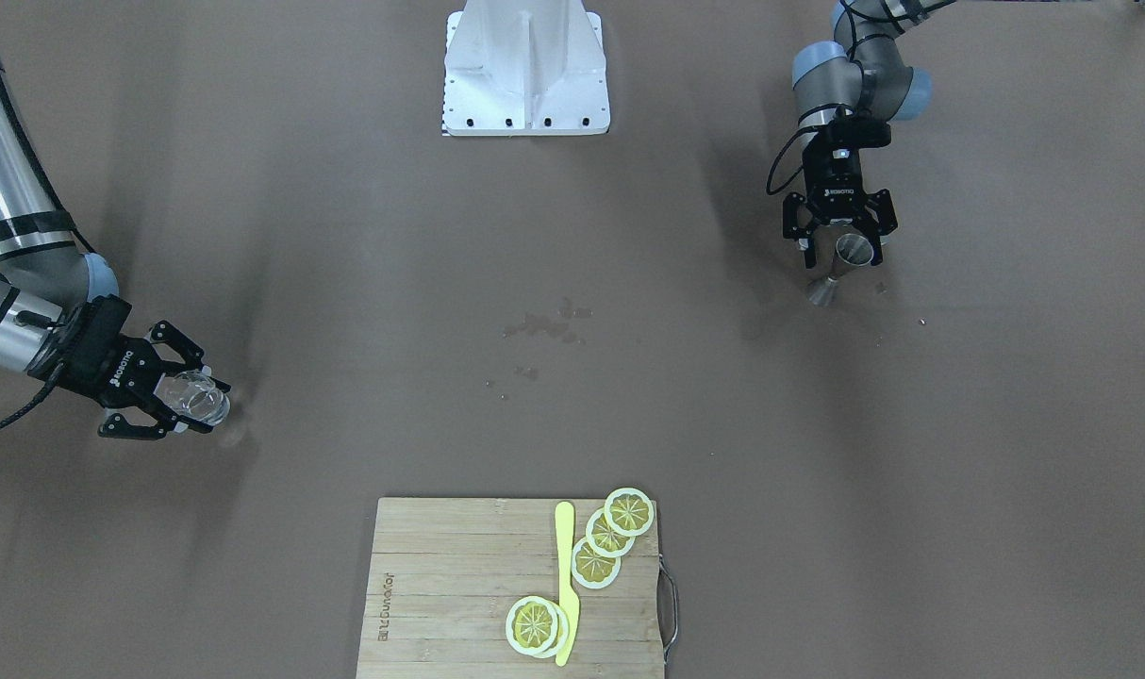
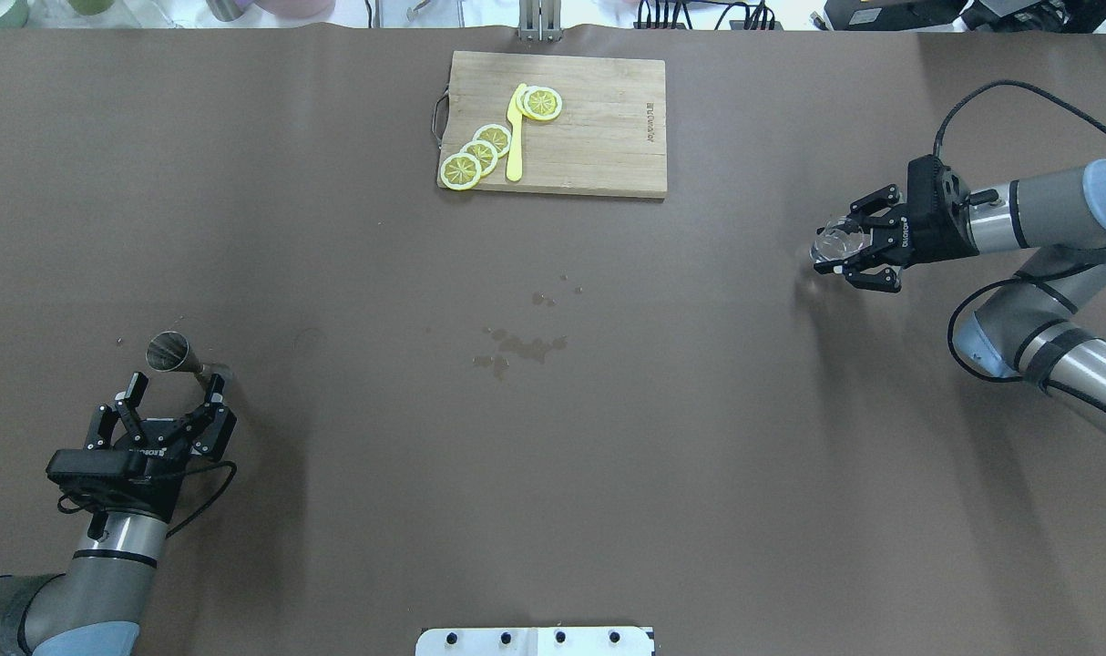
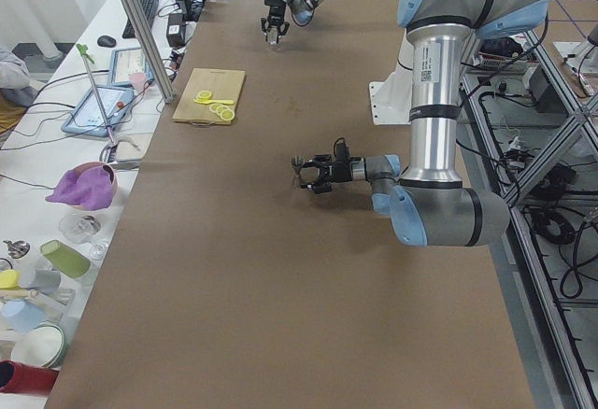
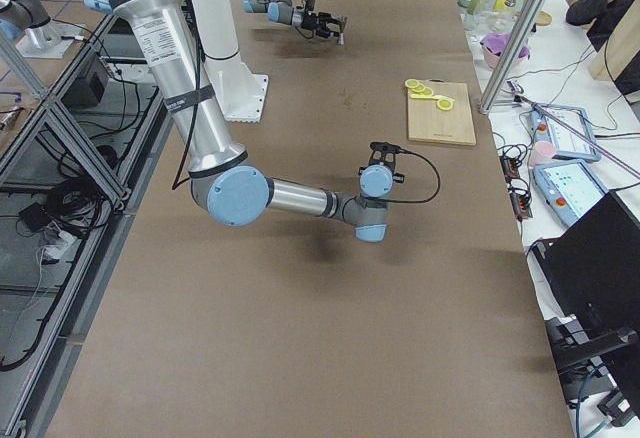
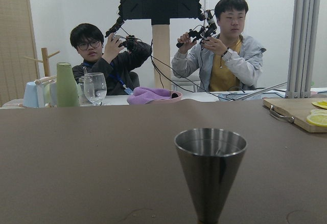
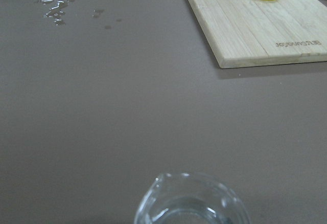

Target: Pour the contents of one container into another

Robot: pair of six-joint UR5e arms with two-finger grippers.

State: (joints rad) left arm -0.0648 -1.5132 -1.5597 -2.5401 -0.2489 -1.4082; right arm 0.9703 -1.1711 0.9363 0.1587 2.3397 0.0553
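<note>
A steel cone-shaped jigger (image 2: 172, 353) stands upright on the brown table at the left. My left gripper (image 2: 177, 383) is open just behind it, fingers spread to either side without touching. The left wrist view shows the jigger (image 5: 210, 170) close and centred. On the far right, my right gripper (image 2: 824, 248) is tilted low over the table and shut on a clear glass (image 2: 835, 241). In the front view the glass (image 1: 198, 396) sits between the fingertips of that gripper (image 1: 211, 405). Its rim (image 6: 191, 198) fills the bottom of the right wrist view.
A wooden cutting board (image 2: 599, 128) with lemon slices (image 2: 480, 150) and a yellow knife (image 2: 515, 137) lies at the table's far middle. Small wet spots (image 2: 517, 344) mark the table centre. The robot's white base (image 1: 525, 71) sits at the near edge. Operators sit beyond the far edge.
</note>
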